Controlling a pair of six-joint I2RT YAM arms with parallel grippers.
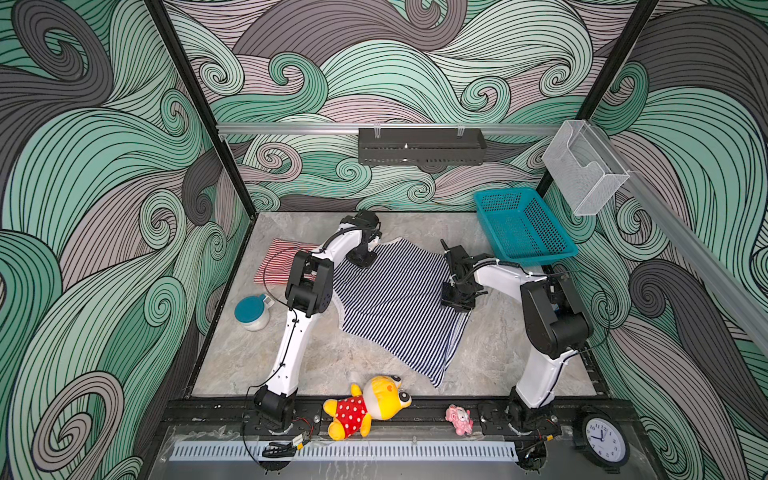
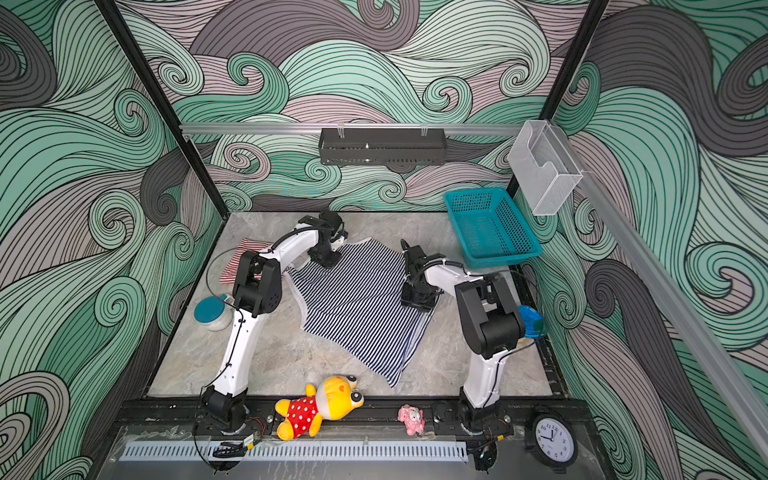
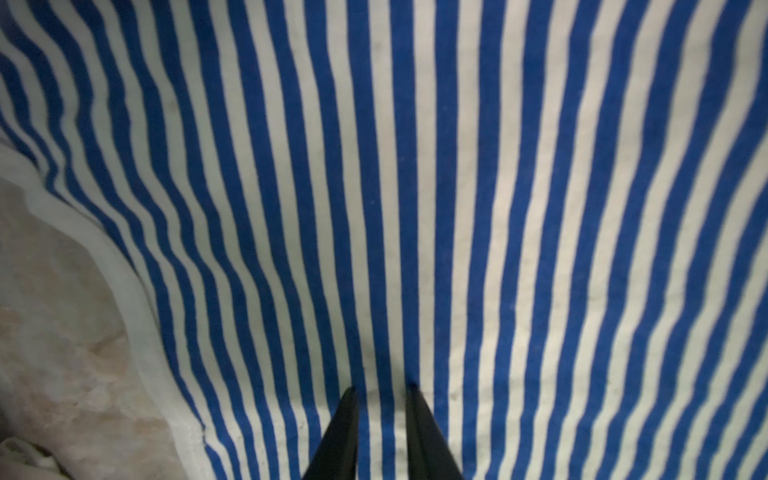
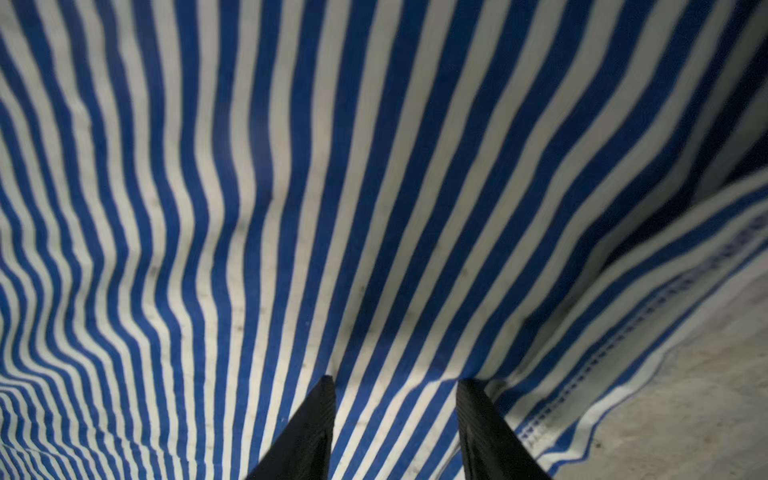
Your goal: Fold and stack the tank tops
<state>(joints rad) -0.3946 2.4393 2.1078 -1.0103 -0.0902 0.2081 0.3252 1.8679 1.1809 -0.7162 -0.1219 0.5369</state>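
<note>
Robotics lab cell: patterned walls [image 1: 83, 208], rail-mounted arms [image 1: 291, 345].

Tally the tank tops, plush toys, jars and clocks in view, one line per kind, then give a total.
Tank tops: 2 (navy-striped top, red-striped top)
Plush toys: 2 (yellow plush, pink plush)
Jars: 1 (teal-lidded jar)
Clocks: 1 (black-rimmed clock)
Total: 6

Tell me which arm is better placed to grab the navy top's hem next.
Right. The right pincer is over the navy top beside its stitched hem; the left pincer is by the white trim.
</note>
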